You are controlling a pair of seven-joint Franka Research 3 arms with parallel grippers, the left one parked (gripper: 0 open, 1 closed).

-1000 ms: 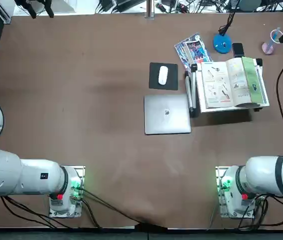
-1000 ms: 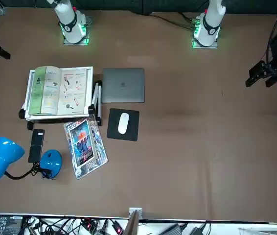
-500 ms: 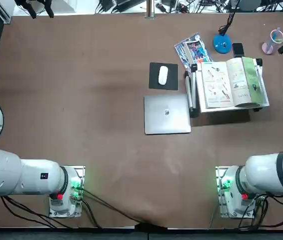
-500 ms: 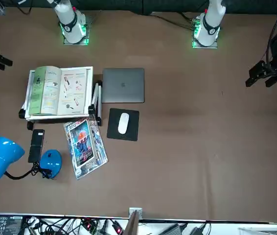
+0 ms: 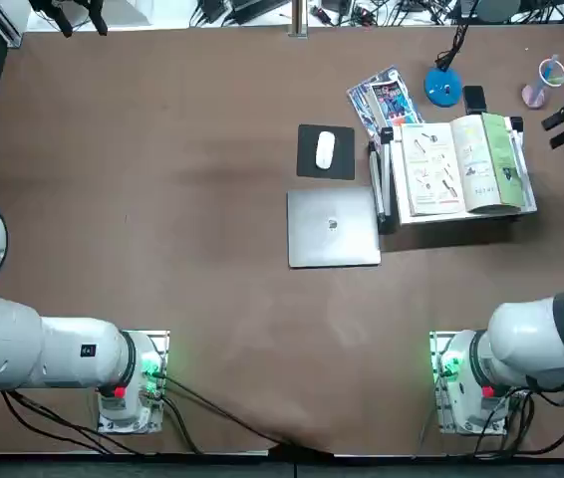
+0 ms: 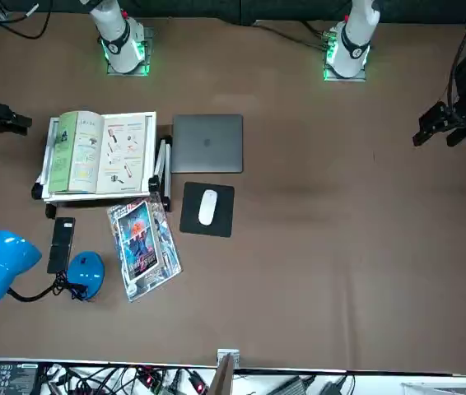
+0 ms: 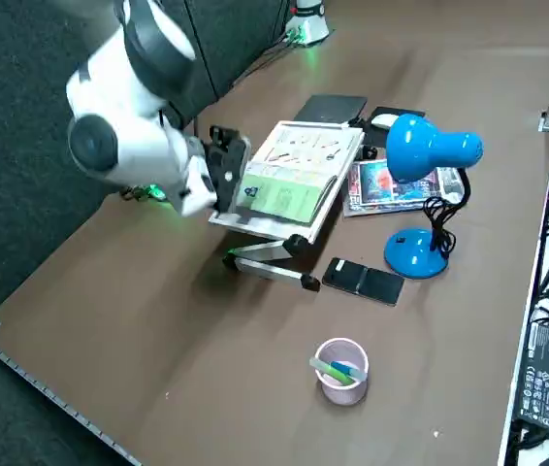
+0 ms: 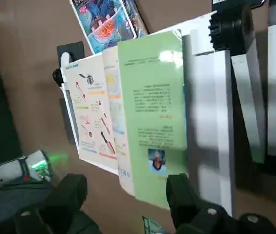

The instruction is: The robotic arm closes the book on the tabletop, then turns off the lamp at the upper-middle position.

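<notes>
Our right gripper [image 8: 127, 186] has its two fingers spread wide with nothing held, at the green-page side of the book [image 5: 461, 166]. We see the book lying open on a tilted white stand [image 7: 267, 228]. Our lamp [image 7: 413, 254], with its round blue base and bent-over blue head, stands near the black phone [image 7: 363, 281]. We have the magazine [image 6: 145, 247] between the lamp base and the mouse pad [image 6: 207, 222].

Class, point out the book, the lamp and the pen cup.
Book [image 5: 434, 171]: top view, on its left open page.
Lamp [image 7: 412, 149]: right side view, on its blue head.
Pen cup [image 7: 346, 394]: right side view, on its wall.
</notes>
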